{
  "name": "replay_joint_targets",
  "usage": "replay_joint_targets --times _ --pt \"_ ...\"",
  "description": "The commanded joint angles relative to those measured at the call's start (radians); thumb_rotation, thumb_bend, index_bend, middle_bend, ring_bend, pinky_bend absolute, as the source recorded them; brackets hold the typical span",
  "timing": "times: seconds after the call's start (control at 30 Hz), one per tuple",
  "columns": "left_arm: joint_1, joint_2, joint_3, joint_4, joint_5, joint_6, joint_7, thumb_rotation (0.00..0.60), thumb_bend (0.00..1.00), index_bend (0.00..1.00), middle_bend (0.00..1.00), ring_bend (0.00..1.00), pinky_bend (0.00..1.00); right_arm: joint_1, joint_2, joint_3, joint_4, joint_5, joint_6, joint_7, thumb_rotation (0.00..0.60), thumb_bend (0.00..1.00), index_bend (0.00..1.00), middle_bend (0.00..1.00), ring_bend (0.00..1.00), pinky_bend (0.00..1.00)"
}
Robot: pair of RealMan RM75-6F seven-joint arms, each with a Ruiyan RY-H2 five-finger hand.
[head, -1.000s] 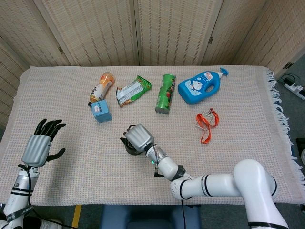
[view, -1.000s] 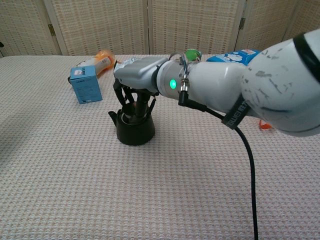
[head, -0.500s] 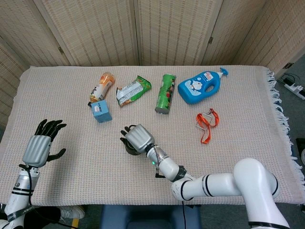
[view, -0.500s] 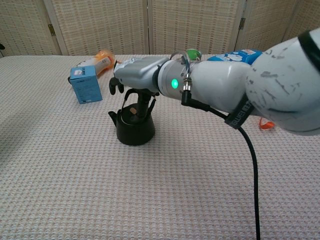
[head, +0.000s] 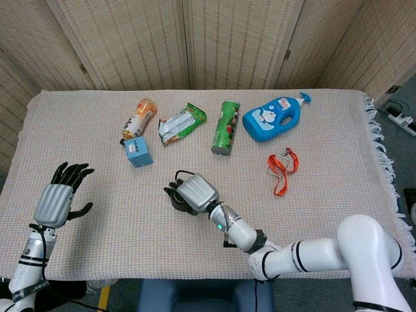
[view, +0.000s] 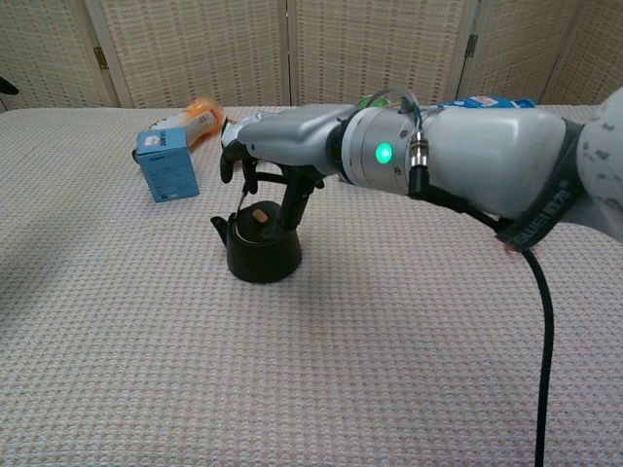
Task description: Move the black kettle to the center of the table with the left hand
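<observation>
Right hand (head: 197, 190) covers black kettle (view: 261, 247) — grip unclear.

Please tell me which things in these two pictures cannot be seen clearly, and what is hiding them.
- Black kettle: in the head view the right hand covers most of it.
- Right hand's contact with the kettle handle: unclear in both views.
- Left hand: outside the chest view.
- Green can: hidden in the chest view behind the right arm.
- Blue box: print too small.

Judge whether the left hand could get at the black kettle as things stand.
Probably not yet: the right hand sits directly over the black kettle, covering its handle, while the left hand hovers open near the table's left edge.
</observation>
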Motion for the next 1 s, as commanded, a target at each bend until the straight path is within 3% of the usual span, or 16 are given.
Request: replay_joint_targets --times 0.03,0.57,0.8,1.0 --pt "0.002 0.000 -0.001 0.001 -0.004 0.001 0.001 0.600 0.21 0.17 0.10 0.07 0.00 0.001 -0.006 -0.008 0.013 0.007 -0.005 0.004 0.600 0.31 0.20 0.33 0.86 0.63" --pt "0.007 -0.003 -0.001 0.015 -0.010 0.002 -0.012 0.600 0.21 0.17 0.10 0.07 0.00 0.005 -0.022 -0.015 0.044 0.010 -0.009 0.032 0.600 0.31 0.22 0.34 0.86 0.64" --pt "0.010 0.011 -0.007 0.019 -0.017 0.001 -0.029 0.600 0.21 0.17 0.10 0.07 0.00 -0.083 0.139 -0.028 -0.128 -0.091 0.117 0.066 0.600 0.31 0.22 0.34 0.83 0.64" --pt "0.020 0.024 -0.016 0.024 -0.048 -0.001 -0.051 0.600 0.21 0.17 0.10 0.07 0.00 -0.242 0.316 -0.125 -0.277 -0.236 0.257 0.130 0.600 0.31 0.22 0.33 0.65 0.64"
